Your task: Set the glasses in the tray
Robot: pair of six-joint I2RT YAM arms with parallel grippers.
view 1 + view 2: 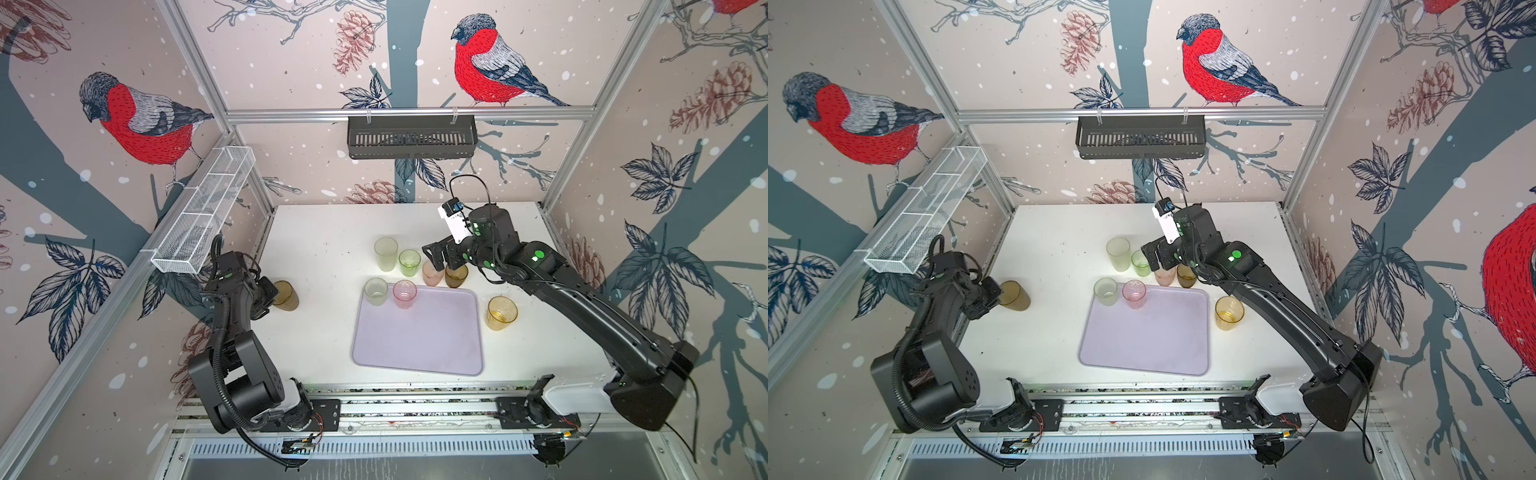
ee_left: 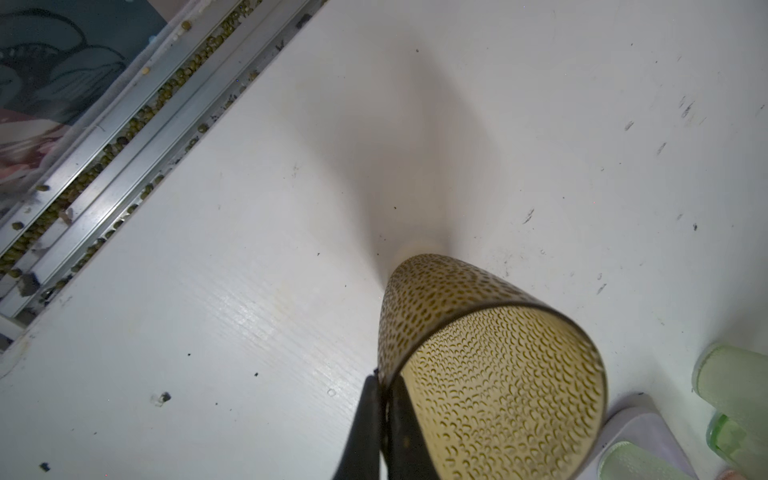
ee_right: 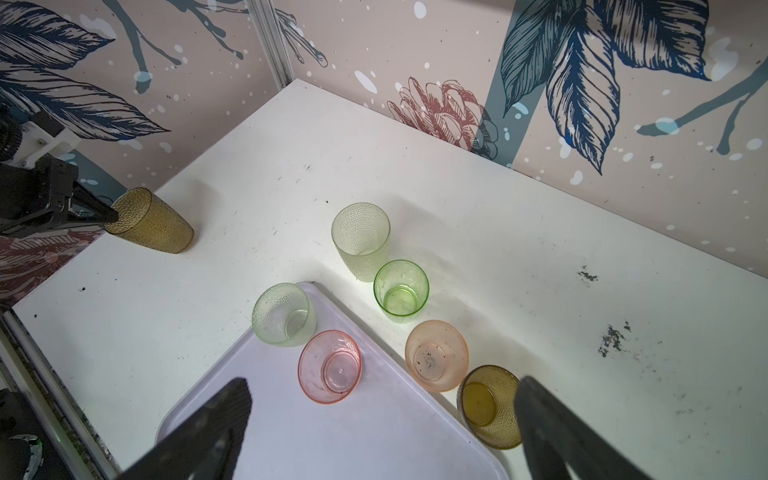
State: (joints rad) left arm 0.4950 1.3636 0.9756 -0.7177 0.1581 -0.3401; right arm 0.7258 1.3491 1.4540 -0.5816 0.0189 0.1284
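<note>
At the left edge of the table (image 1: 316,232), my left gripper (image 2: 385,388) is pinched tight on the rim of the tall olive-brown tumbler (image 2: 490,374), with one finger inside the wall and one outside. That tumbler is well apart from the tray (image 1: 419,345), and I cannot tell whether its base touches the table.

My right gripper (image 3: 382,386) hangs with its jaws spread wide and nothing between them, above the far edge of the tray near the peach tumbler (image 3: 436,355) and the brown tumbler (image 3: 488,405). Those two stand on the table just beyond the tray's far rim, side by side.

Farther back on the table I see the bright green tumbler (image 3: 401,291) and, just beside it, the tall pale green tumbler (image 3: 360,241).

Two glasses are in the tray: the frosted whitish tumbler (image 3: 282,313) in its far left corner and the pink tumbler (image 3: 330,365) next to it. The rest of the lilac surface is bare.

In both top views the amber tumbler (image 1: 502,313) stands on the table just to the right of the tray
</note>
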